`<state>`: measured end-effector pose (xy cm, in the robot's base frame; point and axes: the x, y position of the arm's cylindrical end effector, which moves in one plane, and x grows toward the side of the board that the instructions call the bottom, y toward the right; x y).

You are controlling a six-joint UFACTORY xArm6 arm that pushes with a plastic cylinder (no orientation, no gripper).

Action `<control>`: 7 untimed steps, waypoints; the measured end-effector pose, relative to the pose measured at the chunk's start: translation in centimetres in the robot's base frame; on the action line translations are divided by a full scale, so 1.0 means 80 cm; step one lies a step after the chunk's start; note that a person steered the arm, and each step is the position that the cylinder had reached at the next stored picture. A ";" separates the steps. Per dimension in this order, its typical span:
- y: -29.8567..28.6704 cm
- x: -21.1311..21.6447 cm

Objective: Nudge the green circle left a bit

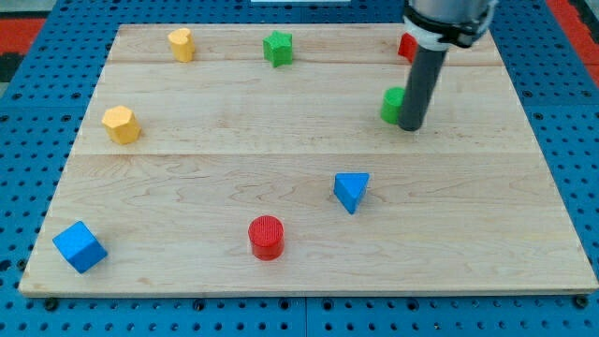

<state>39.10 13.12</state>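
The wooden board (pixel 309 253) lies on a blue perforated base (pixel 19 140). At the view's bottom left corner of the board sits a blue cube (pixel 79 246). Above it, near the left edge, rests a yellow hexagonal block (pixel 121 124). A second yellow block (pixel 182 44), heart-shaped, stands near the top edge.

Further right, a red cylinder (pixel 266 236) stands upright near the bottom edge. A green star-shaped block (pixel 277 48) lies near the top edge, well apart from the cylinder. A blue triangular block (pixel 351 190) sits right of centre.

The green circle (pixel 392 105) lies in the upper right part of the board. Its right side is hidden behind the rod, so its round shape is only partly confirmed. The tip (pixel 411 126) rests on the board at the circle's right side, touching it or just beside it; contact cannot be told. A red block (pixel 406 46) near the top edge is largely hidden by the rod, and its shape cannot be made out.

The arm carries no hand; the rod grasps nothing.
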 end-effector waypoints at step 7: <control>0.070 -0.058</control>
<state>34.47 18.74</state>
